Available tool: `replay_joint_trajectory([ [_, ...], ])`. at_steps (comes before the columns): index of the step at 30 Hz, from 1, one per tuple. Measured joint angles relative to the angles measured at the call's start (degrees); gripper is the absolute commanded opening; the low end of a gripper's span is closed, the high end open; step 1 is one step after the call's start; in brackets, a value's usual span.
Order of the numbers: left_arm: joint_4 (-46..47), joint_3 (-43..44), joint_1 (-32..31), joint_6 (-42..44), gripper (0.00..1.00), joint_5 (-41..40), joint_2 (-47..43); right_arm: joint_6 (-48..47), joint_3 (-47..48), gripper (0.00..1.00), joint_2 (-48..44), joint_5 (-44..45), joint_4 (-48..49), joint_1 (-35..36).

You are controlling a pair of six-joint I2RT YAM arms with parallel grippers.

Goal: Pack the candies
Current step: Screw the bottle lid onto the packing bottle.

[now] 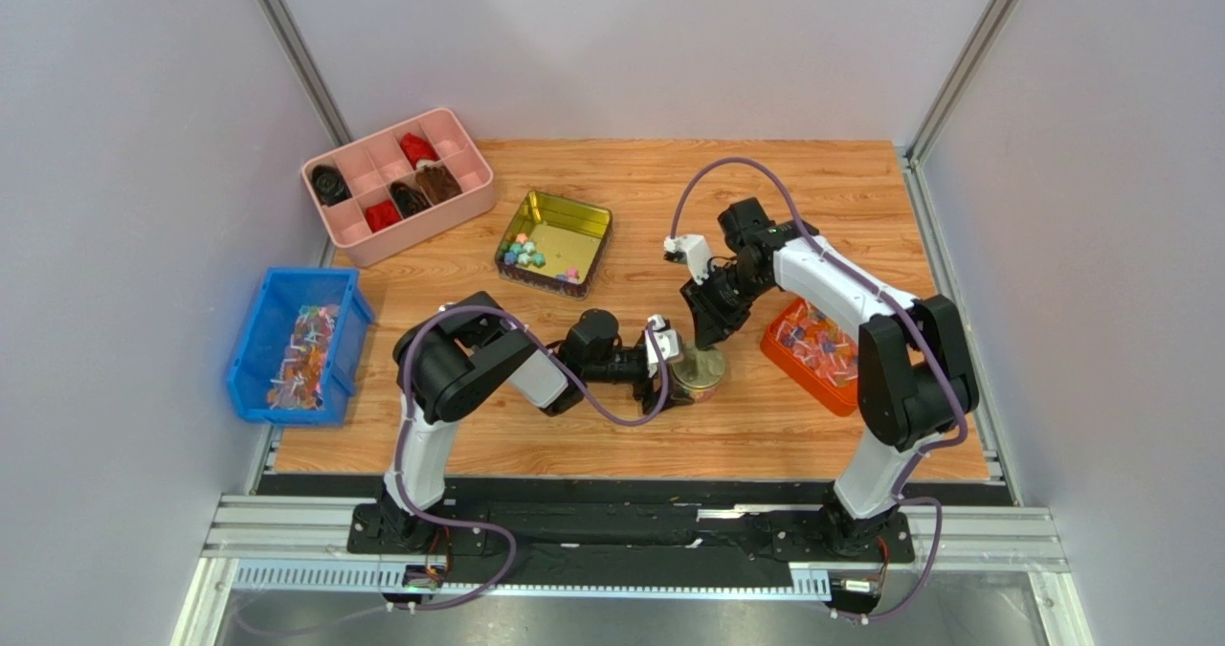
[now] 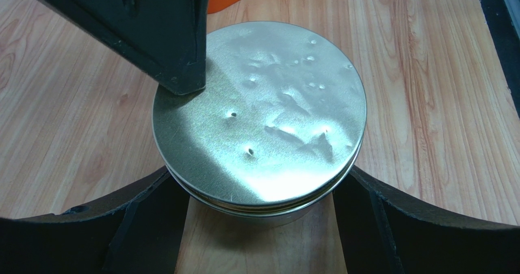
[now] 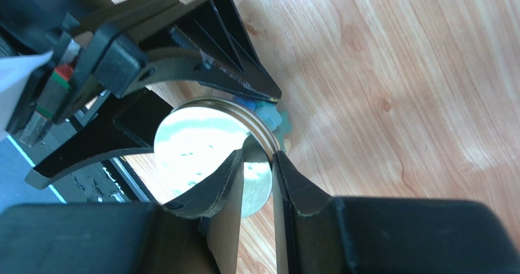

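Pastel star candies (image 1: 532, 259) lie in a gold square tin (image 1: 578, 217). A few blue-green candies (image 3: 273, 117) peek out under the lid of a round silver tin (image 1: 703, 373) at the table's middle front. My left gripper (image 1: 679, 368) clasps this round tin (image 2: 268, 216) from both sides, its fingers (image 2: 152, 207) against the wall. My right gripper (image 1: 709, 333) comes from above, and its fingers (image 3: 235, 170) are part open over the dented lid (image 3: 201, 143). In the left wrist view the lid (image 2: 268, 115) covers the tin, with a right finger (image 2: 152, 30) at its far left edge.
A pink compartment tray (image 1: 420, 230) with dark red and brown pieces stands at the back left. A blue bin (image 1: 252, 338) of twist-wrapped sweets sits off the left edge. An orange bin (image 1: 788, 348) lies under the right arm.
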Motion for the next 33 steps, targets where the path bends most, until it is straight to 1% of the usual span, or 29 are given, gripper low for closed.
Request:
replay_joint_trajectory([
  [5, -0.09, 0.00, -0.07, -0.04, 0.00, 0.61, 0.00, -0.04, -3.15, 0.27, -3.08, 1.42, 0.72, -0.20],
  [8, -0.28, 0.00, -0.04, 0.00, 0.00, 0.31, -0.02, 0.00, -4.04, 0.30, -4.39, 2.62, -0.17, -0.35],
  [11, -1.42, 0.00, 0.52, 0.04, 0.00, -1.22, -0.66, 0.09, -3.96, 0.38, -5.86, 3.34, -2.80, -0.35],
  [12, -2.14, 0.00, 0.81, 0.04, 0.00, -1.88, -1.07, 0.17, -3.82, 0.45, -6.34, 3.50, -3.52, -0.35],
  [14, -3.72, 0.00, 1.42, -0.09, 0.00, -2.86, -1.95, 0.17, -2.99, 0.53, -7.41, 3.91, -5.01, -0.35],
  [15, -4.83, 0.00, 1.84, -0.26, 0.00, -3.10, -2.47, 0.24, -2.34, 0.60, -7.80, 4.13, -5.40, -0.35],
  [18, -7.80, 0.00, 2.54, -0.48, 0.00, -3.45, -3.91, 0.00, 1.16, 0.70, -8.50, 5.09, -6.64, -0.35],
  [26, -12.98, -1.05, 3.23, 0.11, 0.00, -5.40, -7.02, -0.22, 8.35, 0.73, -9.75, 6.64, -7.48, -0.35],
  [27, -13.38, -1.05, 3.26, 0.11, 0.00, -5.81, -7.23, -0.20, 8.90, 0.76, -9.75, 6.67, -7.52, -0.35],
  [30, -14.36, -1.05, 3.26, 0.04, 0.00, -7.02, -7.69, -0.22, 9.62, 0.78, -9.77, 6.82, -7.74, -0.35],
  [31, -14.62, -1.05, 3.30, -0.02, 0.05, -7.34, -7.80, -0.22, 9.68, 0.80, -9.81, 6.86, -7.85, -0.35],
  [32, -14.78, -1.05, 3.37, -0.04, 0.12, -7.76, -7.89, -0.22, 9.68, 0.81, -9.86, 6.97, -7.98, -0.35],
  [33, -14.93, -1.05, 3.41, -0.07, 0.32, -8.15, -7.98, -0.22, 9.68, 0.81, -9.92, 7.06, -8.22, -0.35],
])
